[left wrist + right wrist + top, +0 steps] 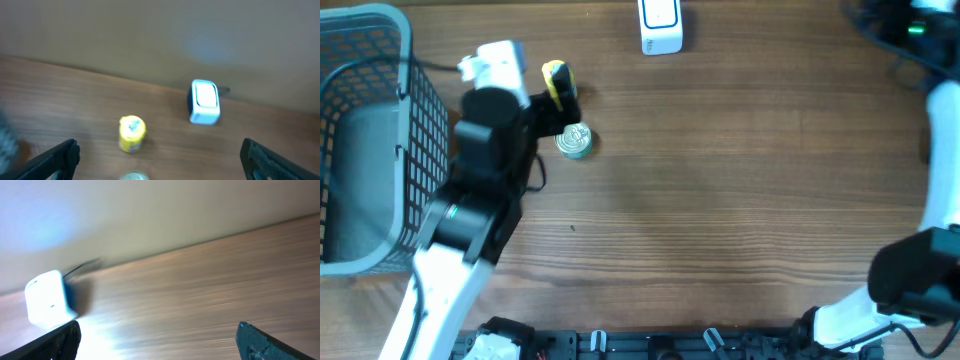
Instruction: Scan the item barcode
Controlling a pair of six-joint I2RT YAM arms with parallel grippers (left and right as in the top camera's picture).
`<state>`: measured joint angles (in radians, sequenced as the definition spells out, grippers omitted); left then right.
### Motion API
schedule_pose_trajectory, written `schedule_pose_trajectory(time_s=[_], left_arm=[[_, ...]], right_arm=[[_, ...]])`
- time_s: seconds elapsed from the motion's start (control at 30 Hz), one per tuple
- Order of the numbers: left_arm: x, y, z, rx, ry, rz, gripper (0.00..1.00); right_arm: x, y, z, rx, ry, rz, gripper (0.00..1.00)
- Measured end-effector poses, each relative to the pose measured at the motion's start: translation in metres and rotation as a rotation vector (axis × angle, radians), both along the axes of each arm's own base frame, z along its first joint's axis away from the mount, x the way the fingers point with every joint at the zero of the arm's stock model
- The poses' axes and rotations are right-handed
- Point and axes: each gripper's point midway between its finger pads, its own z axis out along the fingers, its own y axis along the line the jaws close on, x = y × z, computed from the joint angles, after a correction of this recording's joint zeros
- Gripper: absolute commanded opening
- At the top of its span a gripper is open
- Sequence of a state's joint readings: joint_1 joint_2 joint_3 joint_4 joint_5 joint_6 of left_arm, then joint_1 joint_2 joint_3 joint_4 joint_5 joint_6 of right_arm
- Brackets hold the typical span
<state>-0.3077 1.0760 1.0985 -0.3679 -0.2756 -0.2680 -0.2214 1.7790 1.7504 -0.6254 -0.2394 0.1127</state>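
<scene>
Left gripper [160, 161] is hanging open over can [574, 140] and bottle [132, 133], which are sitting close together; grabbing one is risking toppling the other. Right gripper [157, 342] is sitting open.

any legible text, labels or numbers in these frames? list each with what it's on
No text can be read in any view.
white scanner: no marking can be made out on its face.
yellow container: any label is too blurred to read.
silver can: faint greenish marks on the lid, too small to read.
No barcode shows in any view.
</scene>
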Motion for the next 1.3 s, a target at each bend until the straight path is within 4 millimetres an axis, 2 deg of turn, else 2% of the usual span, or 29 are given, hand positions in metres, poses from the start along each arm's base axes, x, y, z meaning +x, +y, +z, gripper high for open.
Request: schedule_pose_trajectory(time_s=[0.1, 0.13, 0.2, 0.23, 0.3, 0.4, 0.43, 0.53, 0.63, 0.67, 0.7, 0.73, 0.87, 0.97, 1.13, 1.3], left_arm=[[-0.018, 0.015, 0.01, 0.011, -0.014, 0.051, 1.0], [-0.022, 0.018, 0.01, 0.016, -0.008, 0.065, 1.0], [-0.028, 0.027, 0.005, 0.019, 0.014, 0.109, 1.0], [-0.029, 0.031, 0.003, 0.02, 0.024, 0.13, 1.0], [-0.034, 0.041, 0.0, 0.005, 0.035, 0.198, 1.0], [-0.045, 0.051, 0.008, -0.028, 0.007, 0.245, 1.0], [-0.052, 0.055, 0.013, -0.046, -0.006, 0.261, 1.0], [-0.073, 0.067, 0.021, -0.097, -0.034, 0.311, 1.0], [-0.092, 0.078, 0.022, -0.133, -0.036, 0.359, 1.0], [-0.097, 0.08, 0.022, -0.141, -0.039, 0.369, 1.0], [-0.102, 0.083, 0.022, -0.149, -0.037, 0.378, 1.0], [-0.105, 0.084, 0.021, -0.153, -0.036, 0.384, 1.0], [-0.112, 0.088, 0.018, -0.167, -0.024, 0.402, 1.0], [-0.116, 0.09, 0.015, -0.181, -0.017, 0.415, 1.0], [-0.121, 0.092, 0.005, -0.192, 0.024, 0.434, 1.0], [-0.123, 0.092, 0.001, -0.196, 0.036, 0.441, 1.0]], right_arm=[[0.002, 0.056, -0.025, 0.056, 0.085, 0.075, 1.0], [0.0, 0.077, -0.039, 0.075, 0.137, 0.105, 1.0], [-0.007, 0.109, -0.063, 0.086, 0.223, 0.161, 1.0], [-0.018, 0.143, -0.089, 0.079, 0.32, 0.233, 1.0], [-0.027, 0.174, -0.108, 0.064, 0.379, 0.302, 1.0], [-0.036, 0.217, -0.122, 0.048, 0.411, 0.396, 1.0], [-0.039, 0.237, -0.124, 0.053, 0.408, 0.435, 1.0], [-0.046, 0.28, -0.125, 0.078, 0.392, 0.51, 1.0], [-0.053, 0.315, -0.13, 0.106, 0.392, 0.561, 1.0], [-0.055, 0.32, -0.132, 0.109, 0.392, 0.572, 1.0], [-0.061, 0.339, -0.145, 0.113, 0.414, 0.619, 1.0], [-0.065, 0.348, -0.154, 0.105, 0.427, 0.647, 1.0], [-0.078, 0.372, -0.183, 0.111, 0.494, 0.659, 1.0], [-0.088, 0.388, -0.195, 0.156, 0.545, 0.628, 1.0], [-0.091, 0.431, -0.184, 0.246, 0.487, 0.655, 1.0], [-0.106, 0.476, -0.172, 0.292, 0.427, 0.702, 1.0]])
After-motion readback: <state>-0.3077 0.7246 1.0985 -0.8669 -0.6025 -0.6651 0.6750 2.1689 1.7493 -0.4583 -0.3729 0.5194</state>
